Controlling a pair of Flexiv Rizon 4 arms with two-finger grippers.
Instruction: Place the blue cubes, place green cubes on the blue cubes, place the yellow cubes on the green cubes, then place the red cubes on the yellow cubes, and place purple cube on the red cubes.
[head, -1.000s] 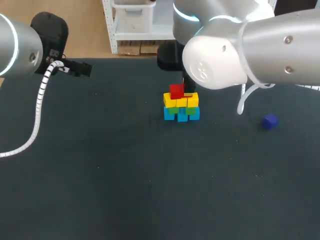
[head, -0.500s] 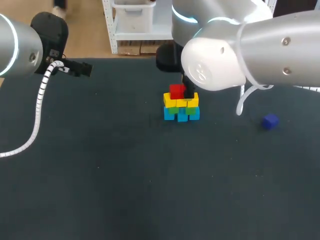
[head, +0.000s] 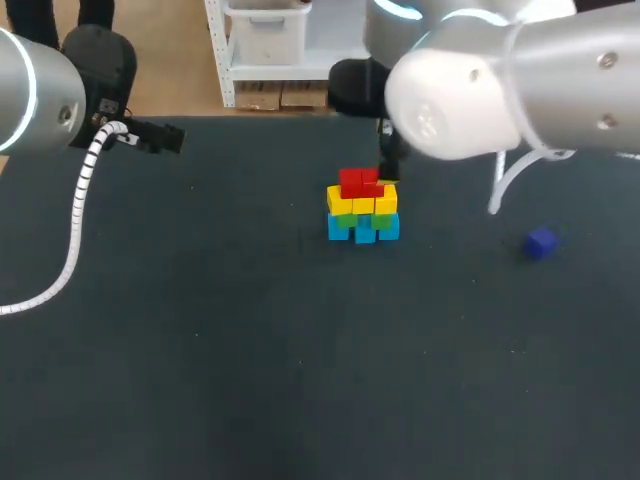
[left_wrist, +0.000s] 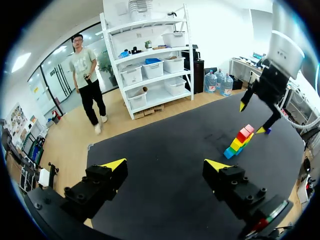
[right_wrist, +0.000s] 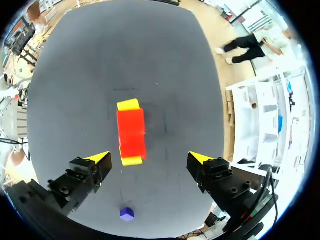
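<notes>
Smooth silver metal, black and yellow at the ends.
The left arm (head: 10, 110) and right arm (head: 545, 105) are rounded silver-grey tubes with pale glowing rings (head: 36, 92) at the joints and small screws (head: 577, 79). A white coiled cable (head: 78, 215) runs along the left arm. The left gripper (left_wrist: 166, 165) and right gripper (right_wrist: 150, 157) are black, bolted and yellow-tipped.

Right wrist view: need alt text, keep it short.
Seen from above, red cubes lie on top of yellow cubes, which show at both ends, just ahead of the open, empty right gripper. A lone purple cube lies on the dark table, apart from them and nearer the wrist.
</notes>
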